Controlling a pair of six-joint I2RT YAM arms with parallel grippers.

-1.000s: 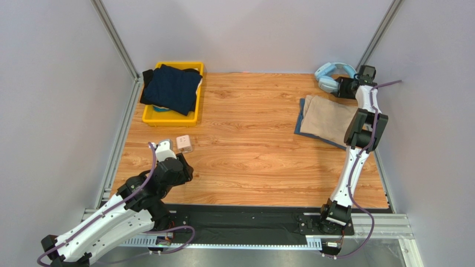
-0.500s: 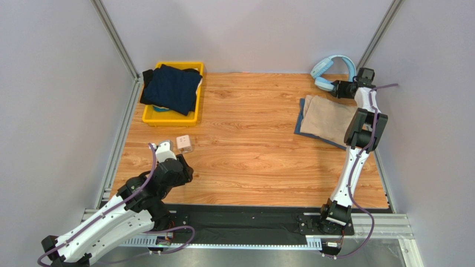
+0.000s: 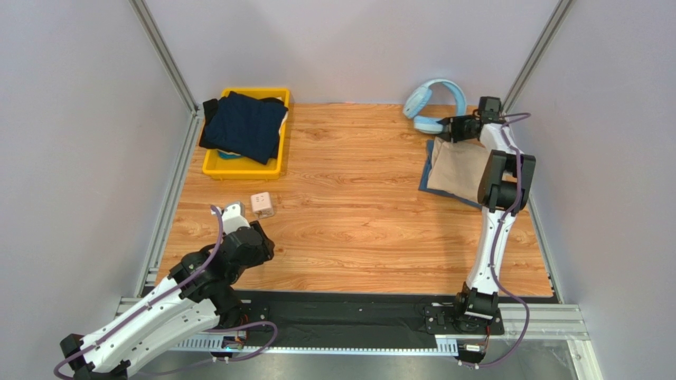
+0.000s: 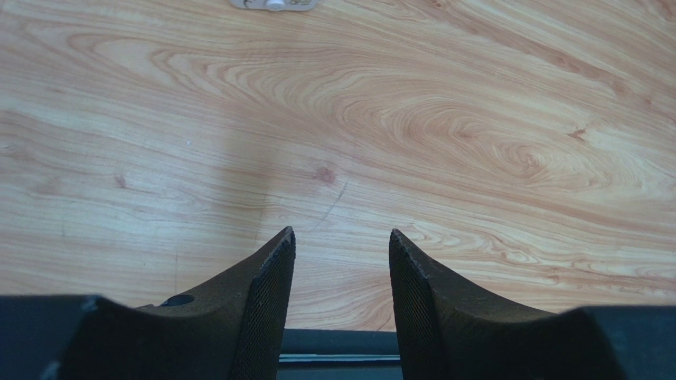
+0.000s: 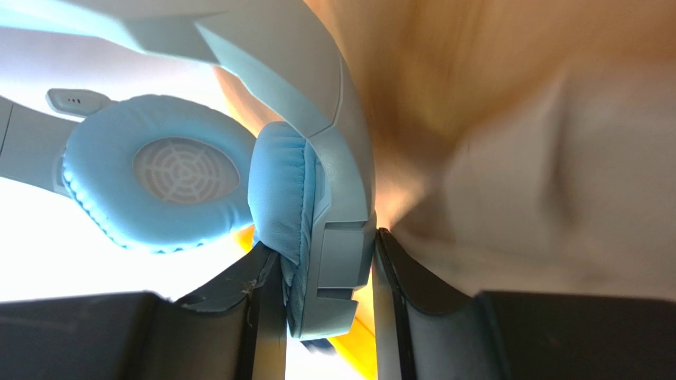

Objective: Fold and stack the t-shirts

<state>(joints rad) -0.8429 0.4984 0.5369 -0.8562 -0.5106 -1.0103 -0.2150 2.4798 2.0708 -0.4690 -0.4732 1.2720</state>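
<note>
1. Tan shirt point(image 3: 458, 168) lies folded at the far right of the desk point(image 3: 357, 214), on top of a blue-grey cloth point(image 3: 428, 180) whose edge shows along the left and near sides.
2. Navy shirt point(image 3: 244, 123) sits on top in the yellow bin point(image 3: 238, 168) at the far left. Black shirt point(image 3: 209, 108) is under it, with its edges sticking out.
3. Right gripper point(image 5: 325, 253) is clamped on one earcup of the light blue headphones point(image 5: 159, 174), just past the tan shirt's far edge. The right wrist view is blurred beyond the cup.
4. Left gripper point(image 4: 341, 245) has its jaws apart and holds nothing, over bare wood at the near left.
5. Small white box point(image 3: 263, 204) sits on the desk, between the left gripper and the bin.
</note>
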